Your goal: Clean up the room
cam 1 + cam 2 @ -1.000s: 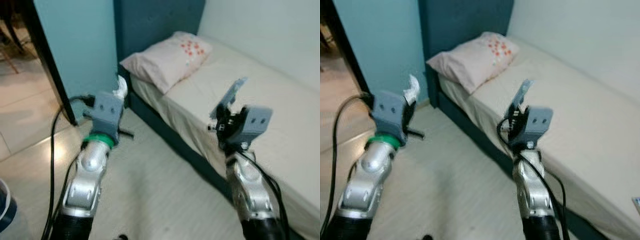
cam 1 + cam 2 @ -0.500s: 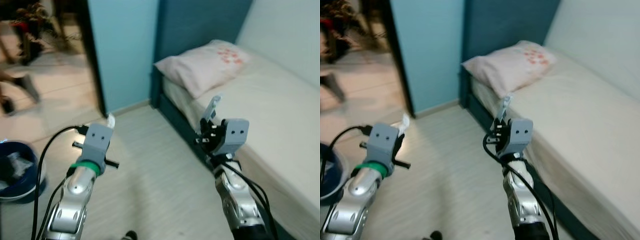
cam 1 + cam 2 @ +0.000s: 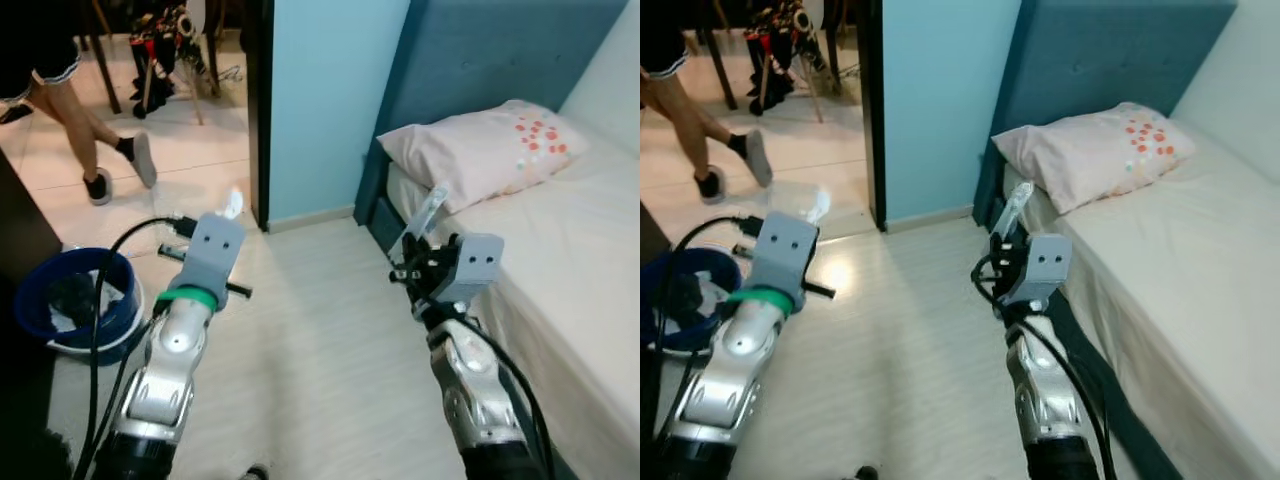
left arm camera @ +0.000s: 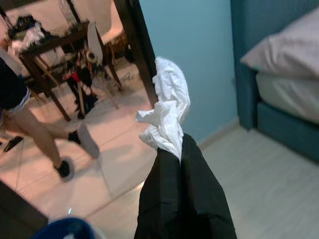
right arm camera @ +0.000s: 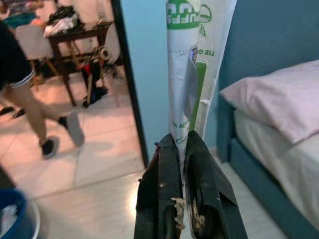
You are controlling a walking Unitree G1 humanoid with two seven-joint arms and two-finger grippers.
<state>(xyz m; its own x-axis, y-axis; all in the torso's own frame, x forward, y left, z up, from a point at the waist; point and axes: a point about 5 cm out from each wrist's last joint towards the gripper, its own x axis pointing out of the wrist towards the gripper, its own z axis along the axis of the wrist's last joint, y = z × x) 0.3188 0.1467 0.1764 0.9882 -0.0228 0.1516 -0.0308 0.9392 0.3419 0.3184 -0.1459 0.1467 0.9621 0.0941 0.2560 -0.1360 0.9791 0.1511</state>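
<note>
Left gripper (image 4: 180, 149) clenched on a crumpled white tissue (image 4: 167, 107) jutting past the fingertips. Right gripper (image 5: 180, 144) pinching a flat plastic wrapper (image 5: 192, 59), long axis straight along the fingers, pointing outward.

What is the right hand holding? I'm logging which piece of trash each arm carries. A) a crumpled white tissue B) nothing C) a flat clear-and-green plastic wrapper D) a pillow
C: the right hand is shut on a flat plastic wrapper with green print, which stands up between its fingers.
</note>
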